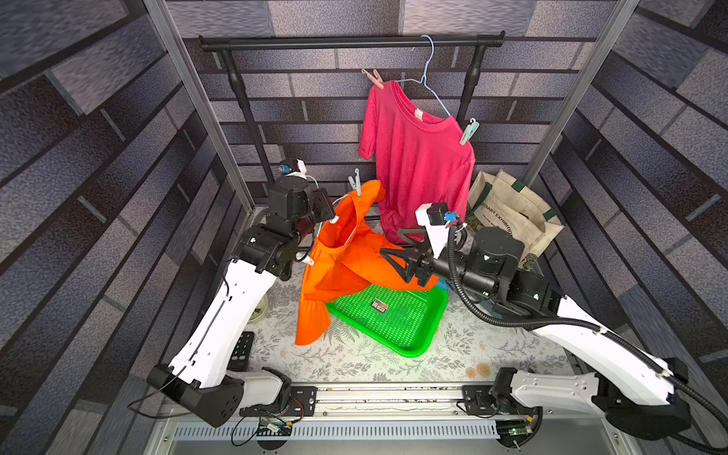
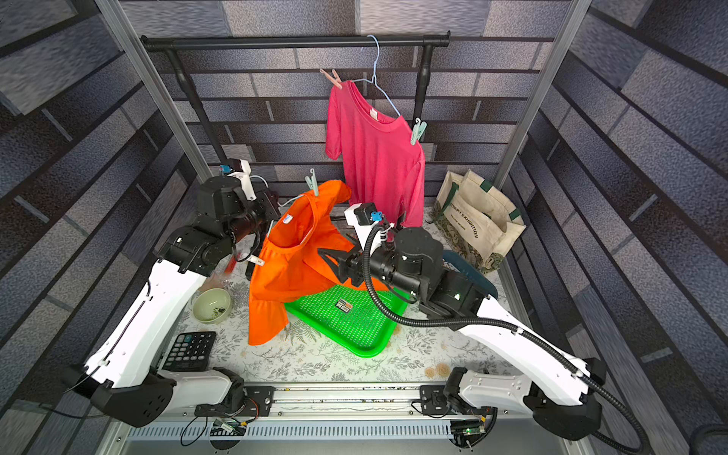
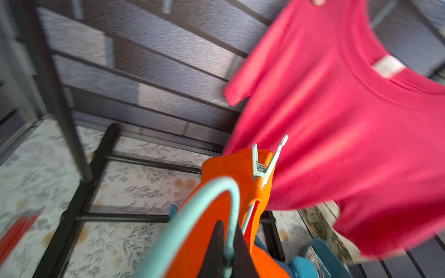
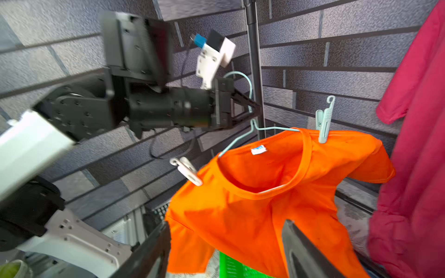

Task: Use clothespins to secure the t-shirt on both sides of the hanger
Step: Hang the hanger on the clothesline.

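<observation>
Our left gripper (image 4: 252,112) has its fingers pressed together on the neck of the hanger (image 4: 277,128), just below the hook. We think it holds there so that the orange shirt (image 4: 277,216) is raised over the rear half of the desk (image 1: 354,366) with both shoulders open to reach. A mint pin (image 4: 323,122) clips one shoulder to the wire and a white pin (image 4: 186,171) clips the other, so we judge both sides secured. Our right gripper (image 1: 390,242) is spread with nothing between its fingers, just beside the shirt's front and above the tray (image 1: 394,327).

A pink shirt (image 1: 421,165) hangs from the rail (image 1: 315,42) close behind the orange one and crowds that side. A tote (image 1: 512,220) stands at the rear right corner. A bowl (image 2: 211,305) and a calculator (image 2: 189,350) lie along the left edge.
</observation>
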